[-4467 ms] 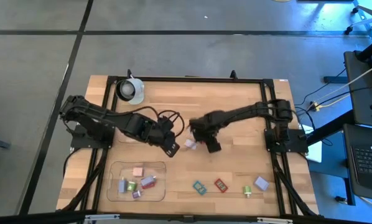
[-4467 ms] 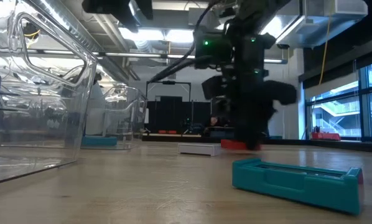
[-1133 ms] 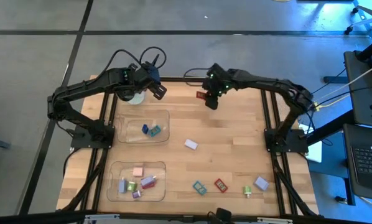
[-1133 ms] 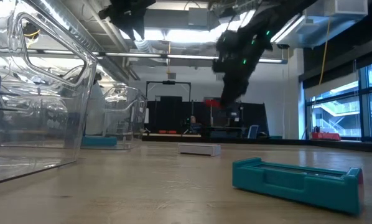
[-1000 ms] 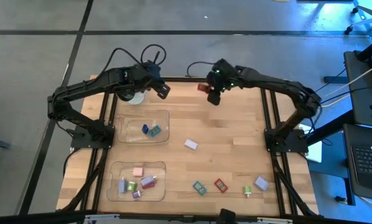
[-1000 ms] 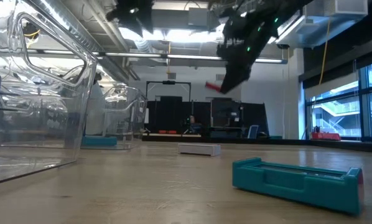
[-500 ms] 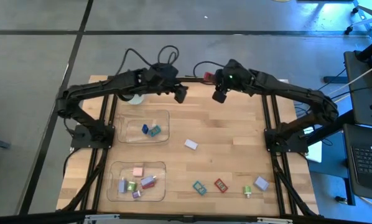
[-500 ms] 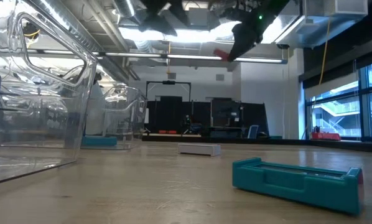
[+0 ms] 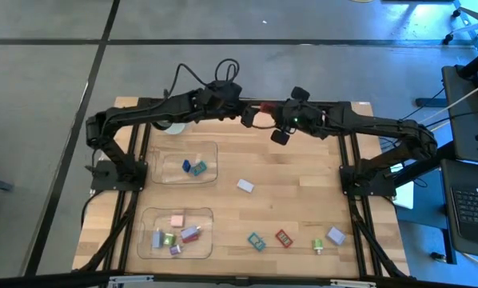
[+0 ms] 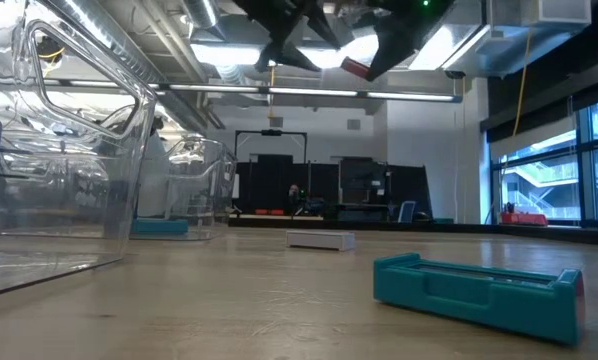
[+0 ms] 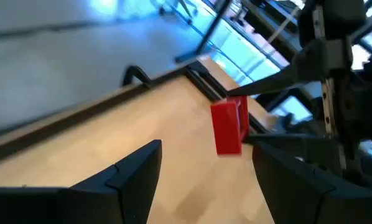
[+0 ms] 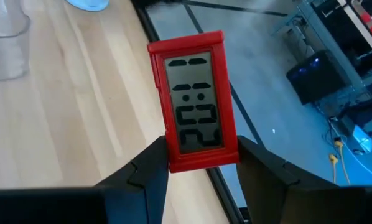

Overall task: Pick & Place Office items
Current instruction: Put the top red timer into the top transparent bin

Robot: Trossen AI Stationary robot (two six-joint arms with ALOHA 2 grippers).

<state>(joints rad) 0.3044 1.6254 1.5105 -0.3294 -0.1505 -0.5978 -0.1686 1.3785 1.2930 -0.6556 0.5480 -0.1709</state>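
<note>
The right gripper (image 12: 195, 165) is clamped on a small red rectangular block with a grey display face (image 12: 194, 99), carried high above the back edge of the wooden table (image 9: 303, 184); in the low view the block (image 10: 356, 68) hangs near the ceiling lights. A moment ago both arms stood farther apart; they have since swung inward, so the left gripper (image 11: 204, 168) now faces the red block from just beside it, its fingers spread apart with nothing between them. In the high view the two grippers nearly meet over the table's far rail, left gripper (image 9: 245, 117) beside right gripper (image 9: 264, 112). Unmoved since earlier are the loose pieces: a white block (image 9: 244, 186) mid-table, a teal-blue one (image 9: 256, 241), a red one (image 9: 284, 238), a green one (image 9: 318, 246) and a lavender one (image 9: 336, 235) along the near edge, with others inside the two clear shallow plastic trays (image 9: 209, 152).
</note>
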